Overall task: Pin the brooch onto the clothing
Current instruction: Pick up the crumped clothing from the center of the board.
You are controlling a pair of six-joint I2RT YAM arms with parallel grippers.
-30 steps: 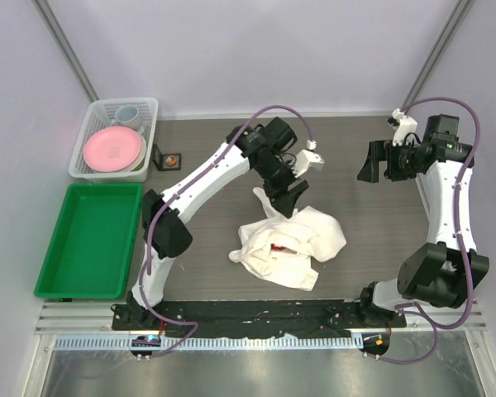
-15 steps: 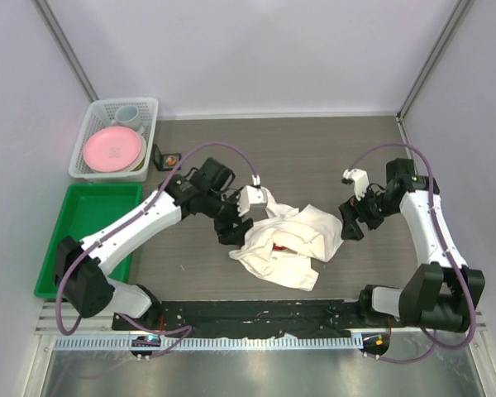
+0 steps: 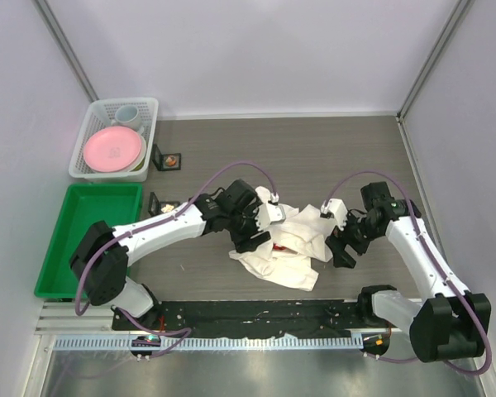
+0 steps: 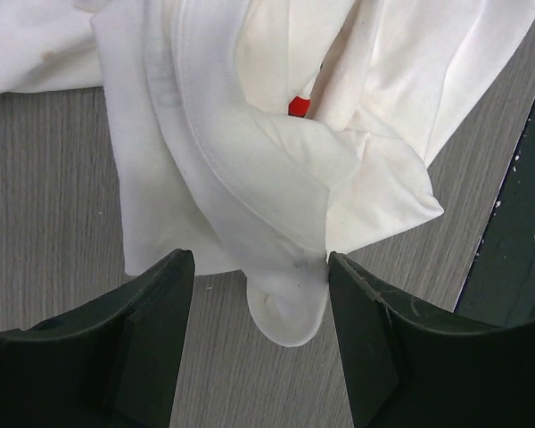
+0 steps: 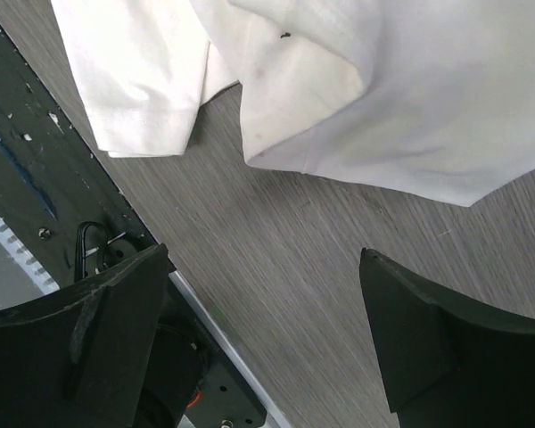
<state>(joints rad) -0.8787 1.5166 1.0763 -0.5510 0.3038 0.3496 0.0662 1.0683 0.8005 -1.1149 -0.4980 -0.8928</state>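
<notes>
The clothing (image 3: 293, 248) lies crumpled in the middle of the table: a white T-shirt with a bit of red print (image 3: 279, 245) showing. My left gripper (image 3: 255, 242) is open at its left edge. In the left wrist view a rounded fold (image 4: 290, 308) sits between the fingers of the left gripper (image 4: 259, 299), touching the right finger (image 4: 361, 312). My right gripper (image 3: 341, 252) is open over bare table beside the shirt's right edge; in its wrist view the right gripper (image 5: 263, 303) has the cloth (image 5: 383, 107) ahead of it. Two small black stands (image 3: 173, 160) (image 3: 159, 202) carry small bright pieces; which is the brooch I cannot tell.
A white basket (image 3: 83, 161) with a pink plate (image 3: 112, 149) and a cup stands at the back left. A green tray (image 3: 87, 240) lies in front of it. A black base rail (image 3: 256, 313) runs along the near edge, close to the shirt.
Both arms have swung down to the shirt, the left to its left edge, the right inward to its right edge. The second black stand has come into view.
</notes>
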